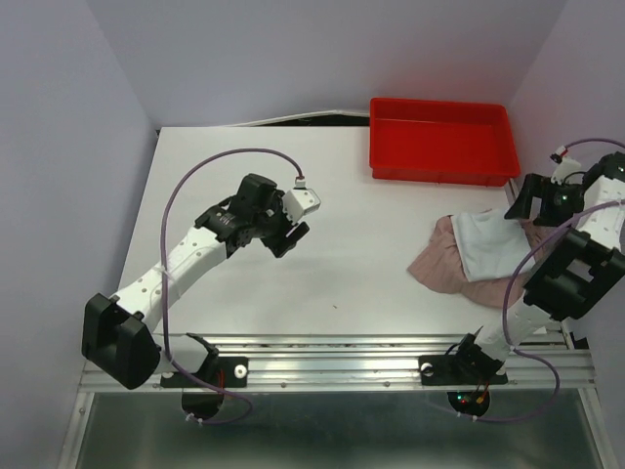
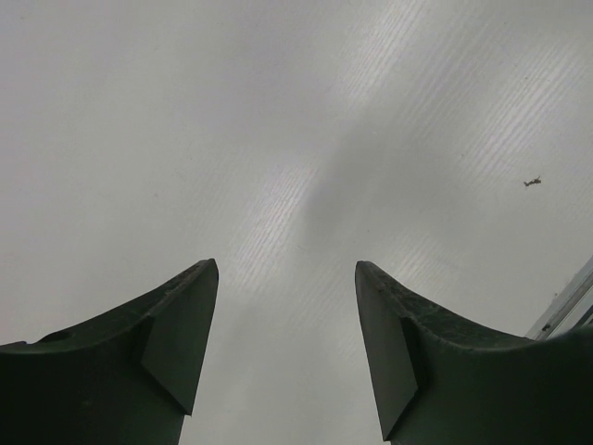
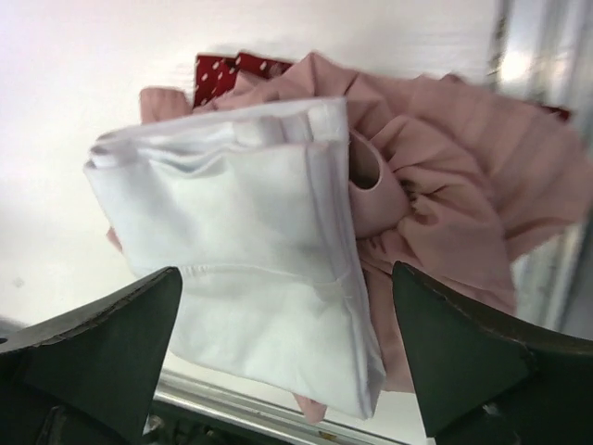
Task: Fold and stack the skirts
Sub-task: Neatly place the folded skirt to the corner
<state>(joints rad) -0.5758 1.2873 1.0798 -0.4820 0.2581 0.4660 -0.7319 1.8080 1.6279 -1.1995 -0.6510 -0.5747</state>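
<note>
The pale grey-white skirt [image 1: 483, 244] lies folded on top of the dusty pink pleated skirt [image 1: 439, 266] at the table's right side. In the right wrist view the white skirt [image 3: 241, 250] overlaps the crumpled pink skirt [image 3: 454, 204]. My right gripper [image 1: 522, 203] [image 3: 285, 273] is open and hovers just above the white skirt's far right edge, holding nothing. My left gripper [image 1: 286, 237] [image 2: 286, 265] is open and empty over bare white table at centre-left, well away from the skirts.
A red plastic tray [image 1: 441, 164] stands at the back right, just beyond the skirts. A scrap of red polka-dot cloth [image 3: 222, 67] peeks from under the pink skirt. A metal rail [image 1: 342, 357] runs along the near edge. A small dark speck [image 2: 531, 183] lies on the table.
</note>
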